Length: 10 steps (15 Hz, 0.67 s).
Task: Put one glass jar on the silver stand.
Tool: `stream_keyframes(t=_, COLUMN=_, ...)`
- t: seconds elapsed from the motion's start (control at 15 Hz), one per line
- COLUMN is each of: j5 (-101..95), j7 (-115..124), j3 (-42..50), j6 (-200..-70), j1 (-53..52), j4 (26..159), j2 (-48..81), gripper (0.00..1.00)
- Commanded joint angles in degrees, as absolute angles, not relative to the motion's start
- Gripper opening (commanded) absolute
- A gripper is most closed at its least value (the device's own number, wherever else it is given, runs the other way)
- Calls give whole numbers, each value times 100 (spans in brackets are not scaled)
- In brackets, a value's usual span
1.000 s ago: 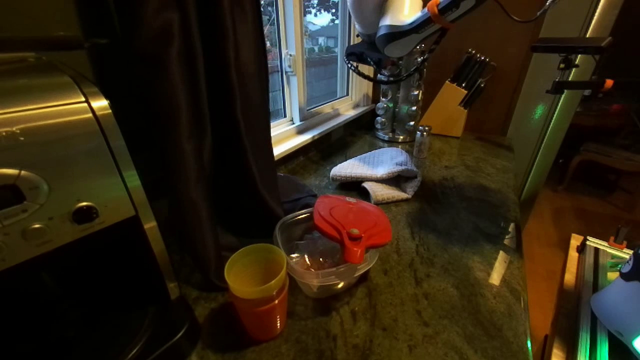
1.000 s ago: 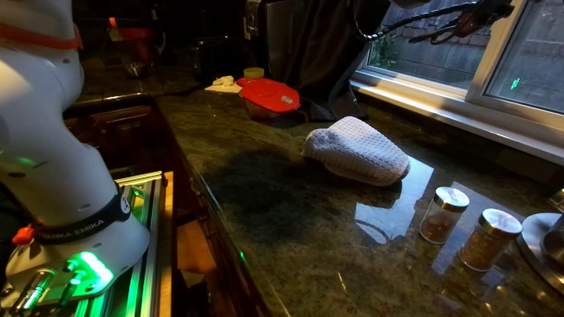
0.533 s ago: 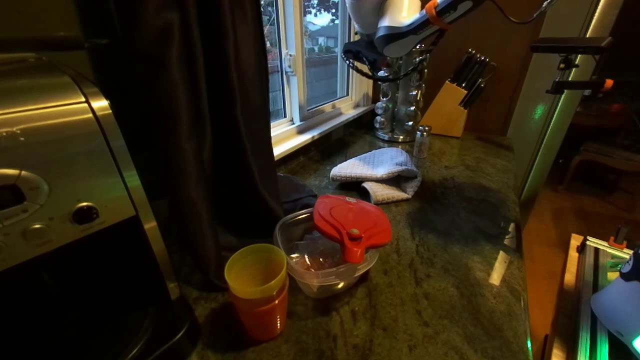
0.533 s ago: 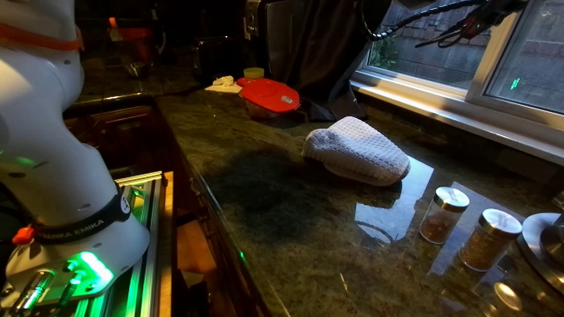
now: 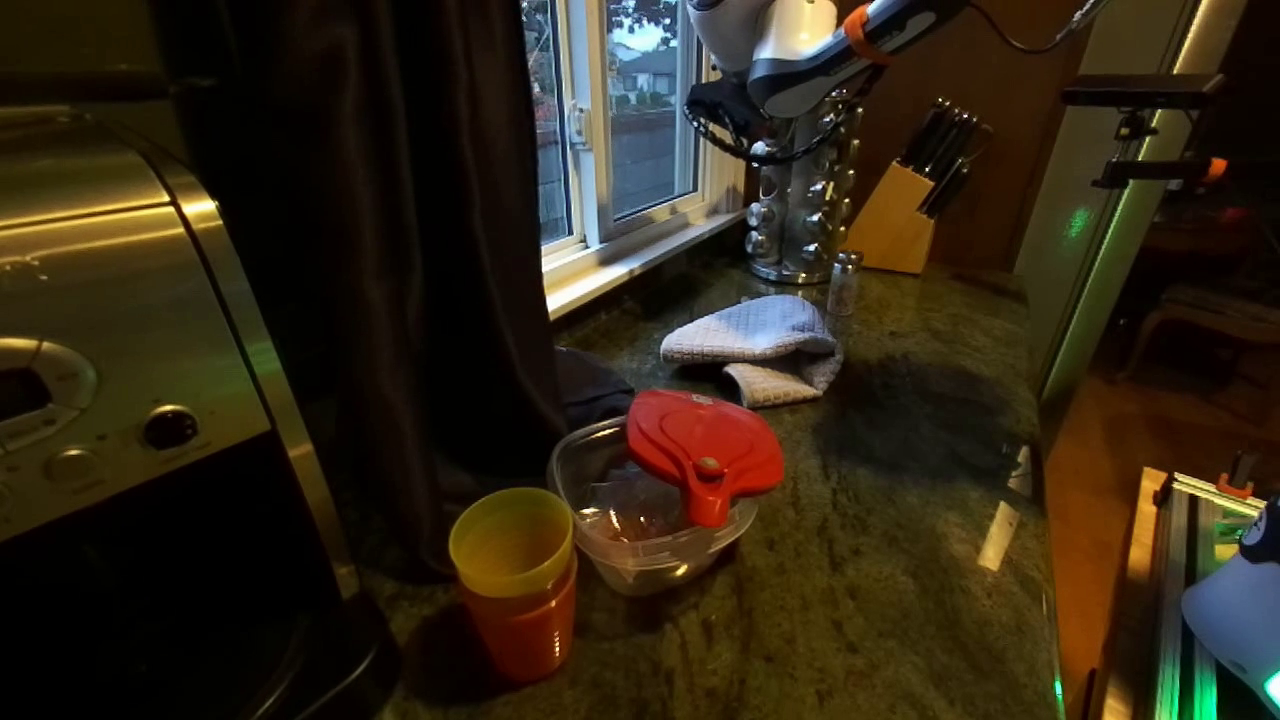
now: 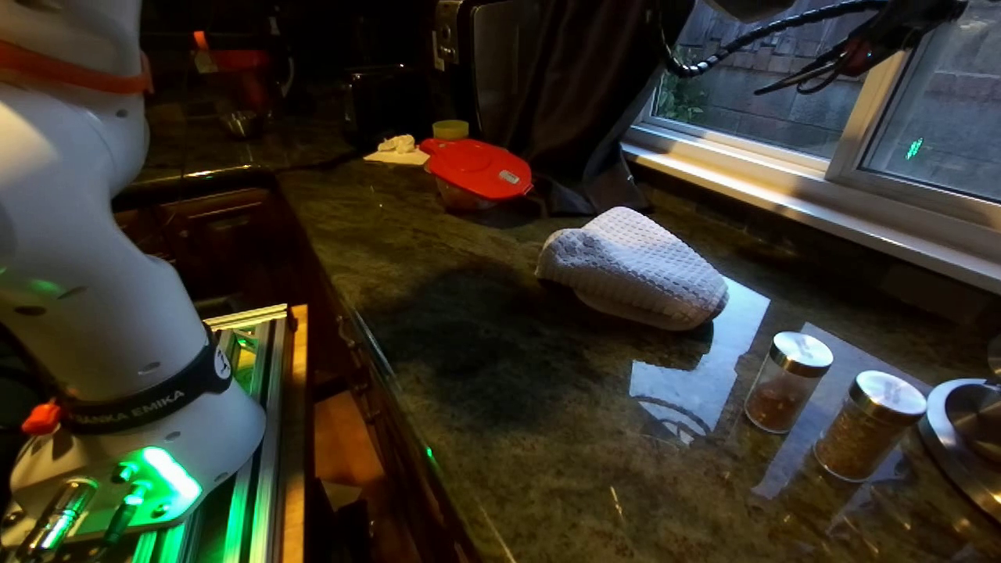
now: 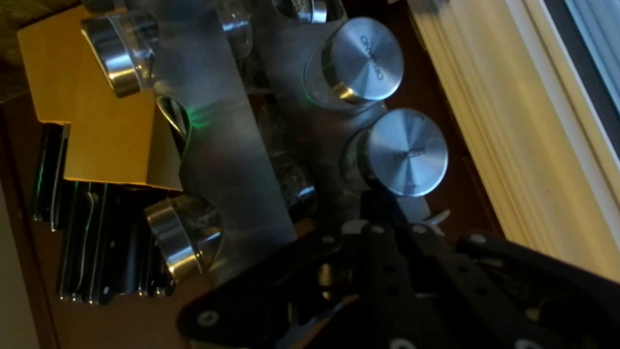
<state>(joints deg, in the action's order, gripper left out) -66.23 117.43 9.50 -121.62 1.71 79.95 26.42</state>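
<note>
Right of centre, wrist view: black gripper (image 7: 382, 199), fingertips together, overlapping round silver lid (image 7: 408, 152) on tall silver metal stand (image 7: 232, 128); contact unclear. Lower right in an exterior view: clear cylindrical glass jar (image 6: 787, 385) upright, second jar (image 6: 870, 427) beside.

Two silver-lidded glass jars (image 6: 785, 385), brown inside, both upright near the silver stand (image 5: 795, 205), tall, tiered

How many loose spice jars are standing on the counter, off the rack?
2, both seen in an exterior view: one glass jar nearer the towel, the other jar beside the silver stand. More may be hidden or out of frame.
</note>
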Motion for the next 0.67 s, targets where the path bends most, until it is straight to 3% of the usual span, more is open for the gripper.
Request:
stream_keyframes(t=0.0, j5=-6789, j7=11950, j3=972, j6=-12106, j1=156, j4=7915, j2=2727, gripper=0)
stream_keyframes(t=0.6, j5=-7396, j7=11869, j3=906, j6=-12624, j1=139, j4=8355, j2=2402, gripper=0)
